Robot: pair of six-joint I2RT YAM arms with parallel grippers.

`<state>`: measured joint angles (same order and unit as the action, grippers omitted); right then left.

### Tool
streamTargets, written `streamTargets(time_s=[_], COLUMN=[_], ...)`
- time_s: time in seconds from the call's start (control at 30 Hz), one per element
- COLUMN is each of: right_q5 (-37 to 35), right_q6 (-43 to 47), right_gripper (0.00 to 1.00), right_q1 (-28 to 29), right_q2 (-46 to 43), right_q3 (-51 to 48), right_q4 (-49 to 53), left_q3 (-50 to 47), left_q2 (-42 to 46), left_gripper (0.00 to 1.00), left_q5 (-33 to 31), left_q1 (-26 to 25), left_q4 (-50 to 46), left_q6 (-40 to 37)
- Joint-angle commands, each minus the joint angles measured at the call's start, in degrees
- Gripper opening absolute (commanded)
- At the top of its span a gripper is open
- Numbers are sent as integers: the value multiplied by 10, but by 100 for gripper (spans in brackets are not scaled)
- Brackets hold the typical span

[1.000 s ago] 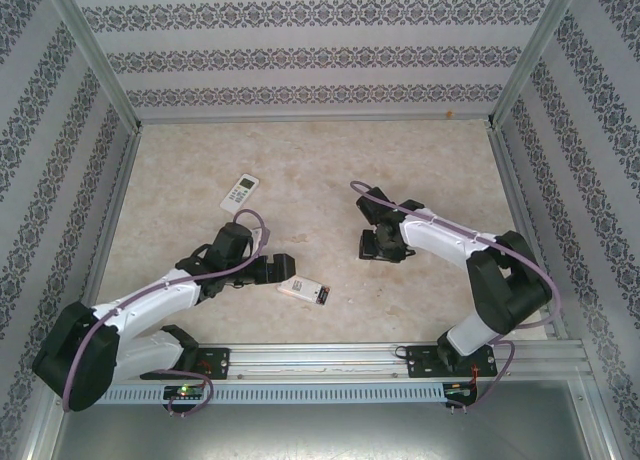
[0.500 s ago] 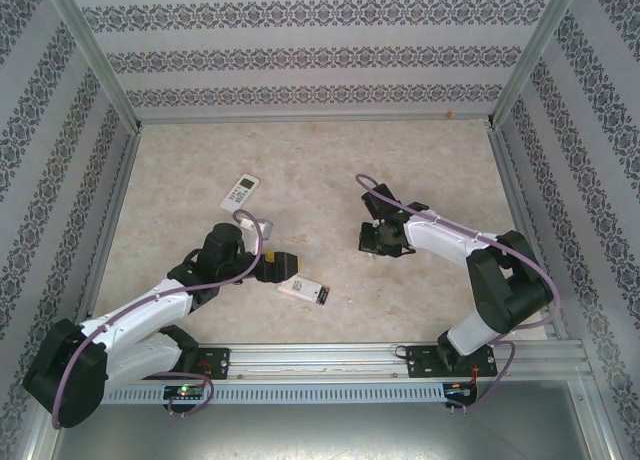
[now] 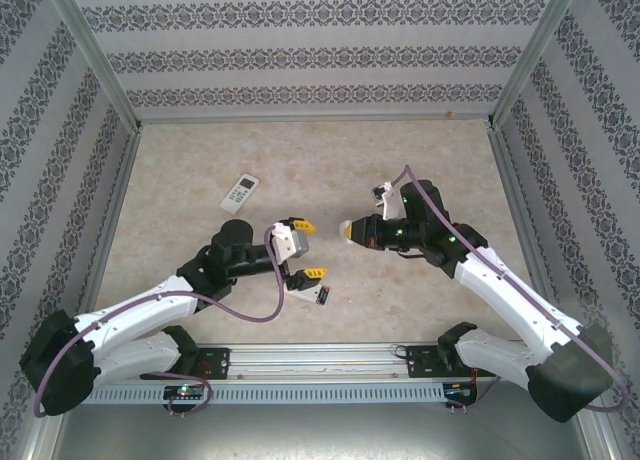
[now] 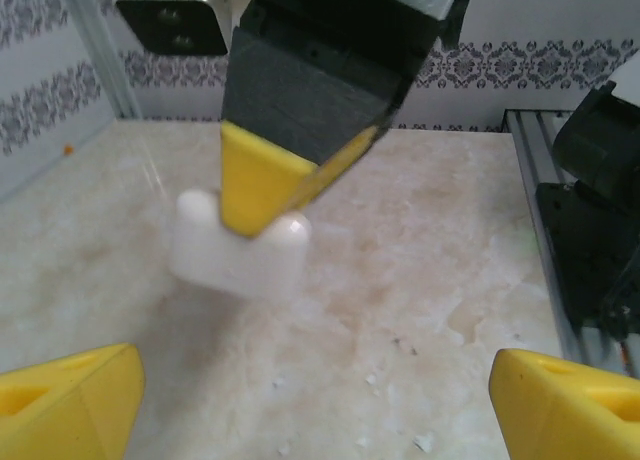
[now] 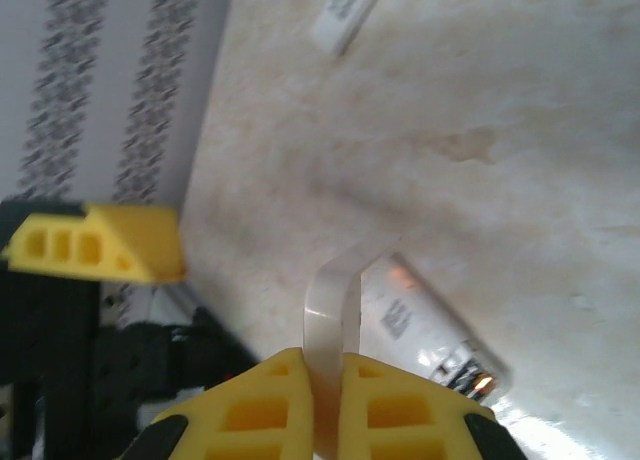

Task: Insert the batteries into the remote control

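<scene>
A white remote control (image 3: 318, 296) lies face down on the table, also in the right wrist view (image 5: 415, 325). Its near end (image 5: 472, 373) shows blurred dark and shiny parts, and I cannot make out the batteries there. My right gripper (image 3: 348, 230) (image 5: 322, 362) hangs above the table, shut on a thin curved white plastic cover (image 5: 333, 310). That cover (image 4: 238, 255) shows between its yellow fingers in the left wrist view. My left gripper (image 3: 310, 249) (image 4: 320, 405) faces it, open and holding nothing, with its lower finger above the remote.
A second white remote (image 3: 240, 192) (image 5: 347, 10) lies at the back left of the marble-patterned table. Patterned walls close in the back and both sides. A metal rail (image 3: 330, 358) with the arm bases runs along the near edge.
My right gripper lifted off the table and swung left toward the middle, now carrying the white cover. My left gripper rose from the remote and turned to face it, still open.
</scene>
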<state>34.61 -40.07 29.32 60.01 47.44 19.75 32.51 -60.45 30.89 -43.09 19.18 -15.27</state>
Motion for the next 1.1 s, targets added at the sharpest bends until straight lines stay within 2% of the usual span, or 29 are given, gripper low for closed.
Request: streamTargets(time_s=[0.0, 0.2, 0.27, 0.47, 0.6, 0.67, 0.77, 0.83, 0.9, 1.0, 1.07], right_q5=[52, 47, 46, 39, 38, 38, 35, 19, -9, -62, -67], right_q6=[-24, -24, -22, -18, -18, -18, -8, -6, -21, -42, -56], right_gripper=[10, 11, 11, 11, 12, 16, 33, 47, 58, 65, 65], right_q1=[24, 59, 64, 65, 65, 65, 57, 32, -3, -59, -84], right_q2=[-14, -2, 3, 6, 7, 9, 2, -20, -53, -103, -125], right_q3=[-12, 16, 23, 22, 23, 25, 41, 41, 21, -27, -53], right_q4=[-29, -35, -35, -32, -31, -30, -11, 5, 5, 7, 4], left_q3=[34, 67, 71, 66, 73, 84, 111, 143, 181, 244, 271], left_q2=[-29, -84, -96, -92, -80, -74, -62, -54, -59, -107, -151], left_gripper=[90, 90, 87, 61, 46, 41, 37, 37, 37, 38, 39], left_q5=[0, -11, -20, -23, -22, -19, -13, -16, -37, -115, -166], left_q1=[-12, -22, -24, -24, -24, -24, -24, -24, -29, -60, -84], left_q4=[33, 51, 54, 56, 10, -30, -130, -248, -379, -551, -639], left_q6=[-100, -103, -104, -108, -125, -136, -168, -211, -258, -320, -349])
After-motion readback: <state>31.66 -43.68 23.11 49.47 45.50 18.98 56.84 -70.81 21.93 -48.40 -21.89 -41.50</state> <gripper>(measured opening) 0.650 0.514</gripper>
